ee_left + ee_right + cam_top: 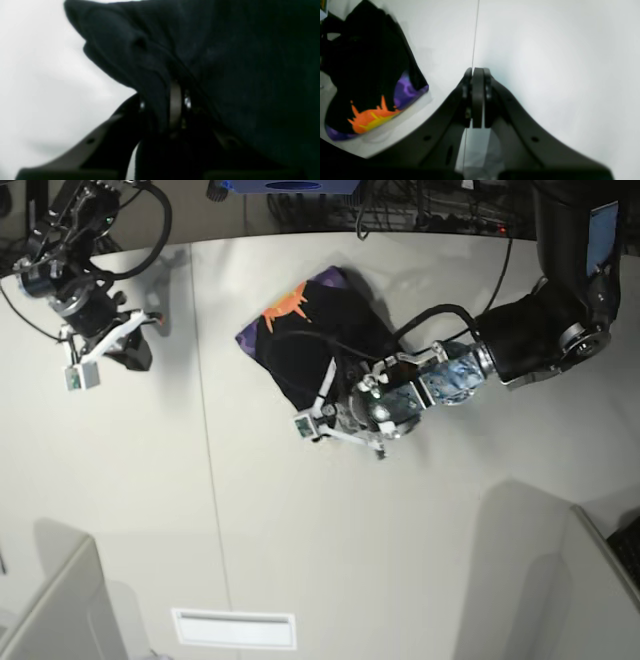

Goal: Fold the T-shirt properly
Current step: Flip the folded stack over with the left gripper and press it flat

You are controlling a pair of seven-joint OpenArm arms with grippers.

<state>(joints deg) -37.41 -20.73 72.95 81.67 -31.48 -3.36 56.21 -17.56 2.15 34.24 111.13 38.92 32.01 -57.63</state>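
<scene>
- The T-shirt (315,345) sits bunched up on the white table (400,540), toward the far middle of the base view, looking like a rough dark lump tilted on a diagonal.
- An orange flame-like print with purple around it shows at the far edge of the cloth in the base view; the right wrist view catches the same print at the shirt's lower edge, orange and yellow with purple on both sides.
- The left gripper (163,107) is down at the near right edge of the shirt, and in its wrist view the jaws are nearly closed with a fold of black cloth pinched between them. So it has hold of the shirt.
- Black fabric fills most of the left wrist view, with a rounded fold poking out to the upper left over the bare table.
- The right gripper (478,97) is off at the far left of the table, well apart from the shirt, jaws pressed fully together with nothing in them.
- A thin seam (475,35) in the tabletop runs right under that gripper.
- A white strip (234,628) lies at the near edge of the table.
</scene>
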